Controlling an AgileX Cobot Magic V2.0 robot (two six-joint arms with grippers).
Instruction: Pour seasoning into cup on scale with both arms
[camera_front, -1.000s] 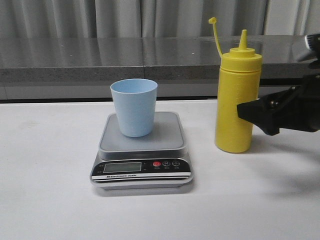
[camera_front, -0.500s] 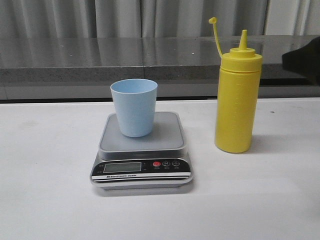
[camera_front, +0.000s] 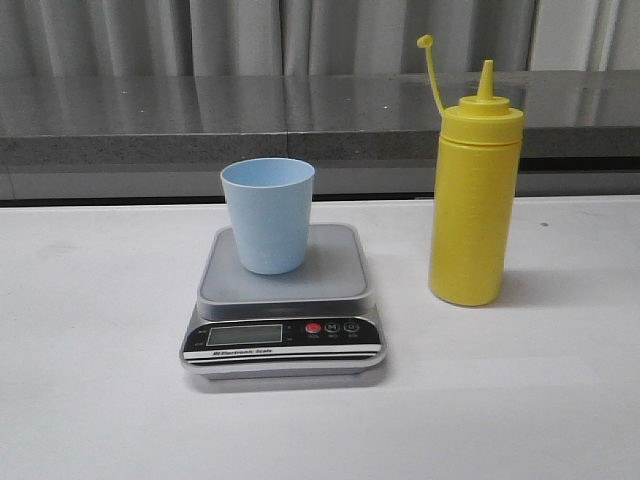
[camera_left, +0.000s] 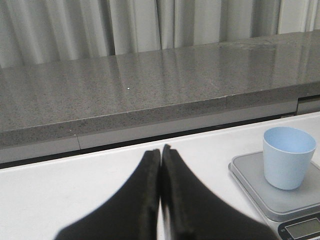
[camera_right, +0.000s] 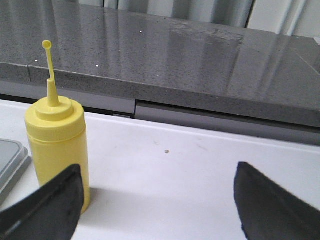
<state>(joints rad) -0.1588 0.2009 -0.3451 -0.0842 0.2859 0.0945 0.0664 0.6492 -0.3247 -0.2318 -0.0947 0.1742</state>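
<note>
The pale blue cup (camera_front: 267, 213) stands upright on the silver-grey scale (camera_front: 284, 300) at the table's middle; it also shows in the left wrist view (camera_left: 288, 157) on the scale (camera_left: 260, 187). The yellow seasoning bottle (camera_front: 475, 190) stands upright to the right of the scale, cap strap up; it shows in the right wrist view (camera_right: 57, 142). Neither arm shows in the front view. My left gripper (camera_left: 160, 152) is shut and empty, left of the scale. My right gripper (camera_right: 157, 190) is wide open and empty, with the bottle just beyond one finger (camera_right: 50, 205).
A grey stone ledge (camera_front: 300, 115) with curtains behind runs along the back of the white table (camera_front: 100, 400). The scale's black panel (camera_front: 284, 335) with its display and buttons faces the front.
My right arm, which stood beside the bottle at the right a second ago, has drawn back to the right and out of the front view. The bottle and cup have not moved.
</note>
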